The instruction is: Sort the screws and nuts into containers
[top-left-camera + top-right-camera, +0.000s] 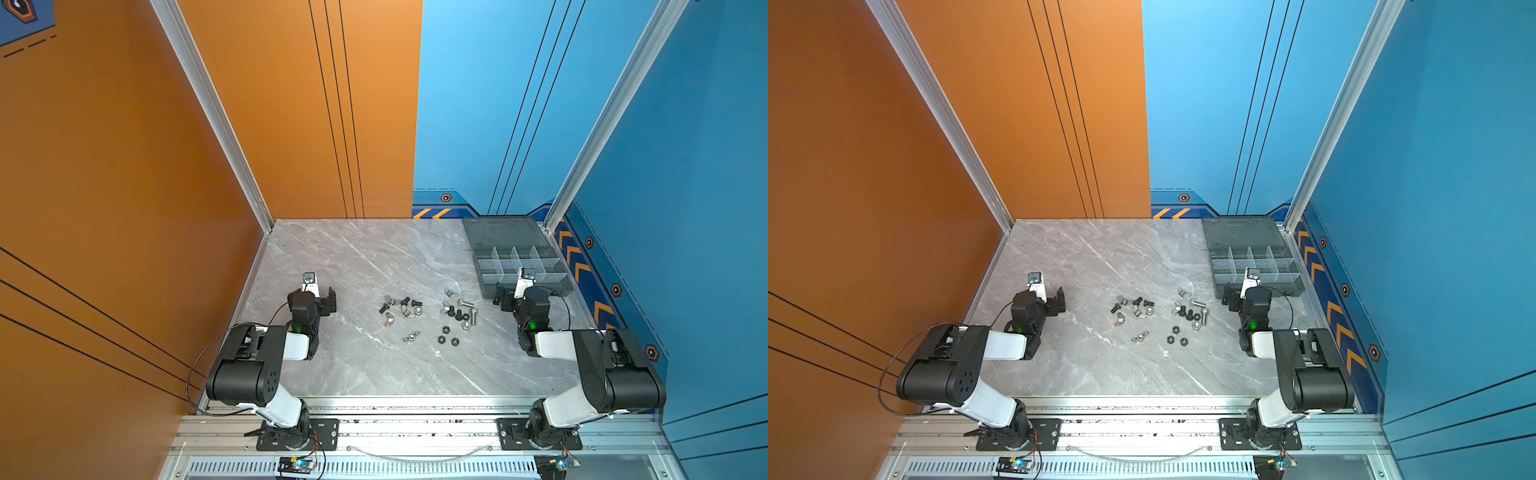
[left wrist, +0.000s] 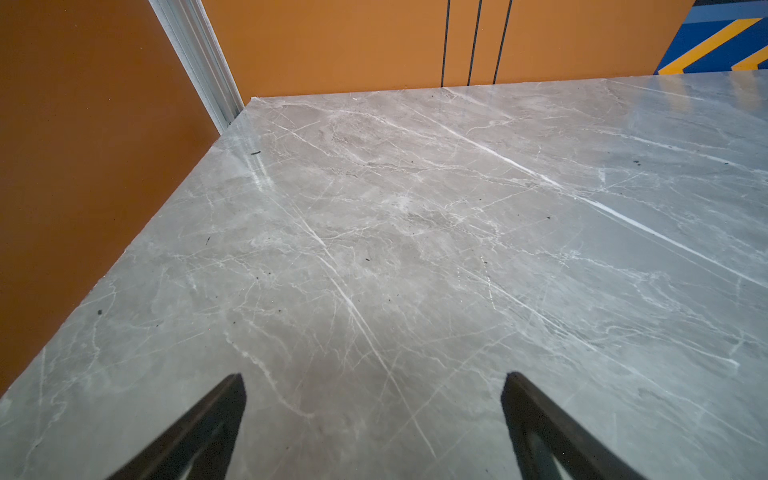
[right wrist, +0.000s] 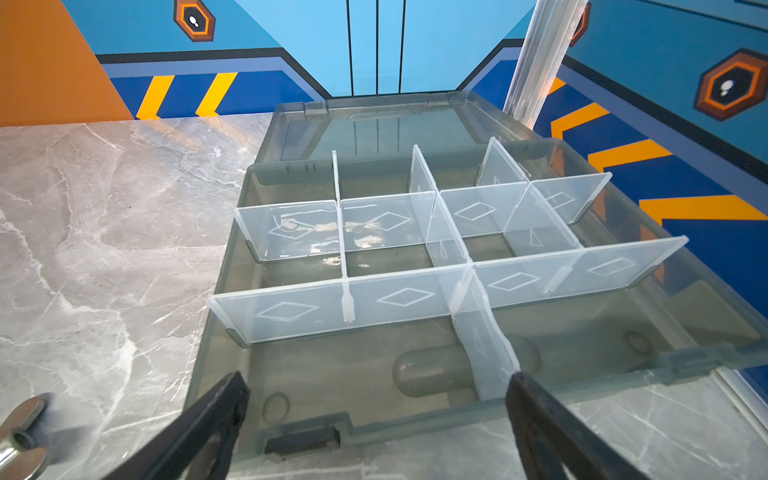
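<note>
We are logging a start state, with nothing sorted yet. The left tool (image 2: 374,376) is hanging over bare surface (image 2: 415,228), jaws spread wide and gripping nothing. The right tool (image 3: 376,374) is hovering at the near side of the box (image 3: 332,374), equally wide and empty.

The screws (image 1: 459,314) and nuts (image 1: 454,341) are lying loose mid-surface between the two tools, black and silver mixed. One wing nut (image 3: 20,432) is showing beside the right tool.

We are reading the lid (image 3: 395,129) as folded back flat so the compartments (image 3: 386,262) are reachable from above. The dividers (image 3: 291,311) are standing upright, and every compartment is looking empty. The box is sitting in the far right corner, probably favouring the right tool for drops.

We are finding no legible writing, only diamond outlines (image 3: 407,296) on the dividers and hexagon emblems (image 3: 194,18) behind.
</note>
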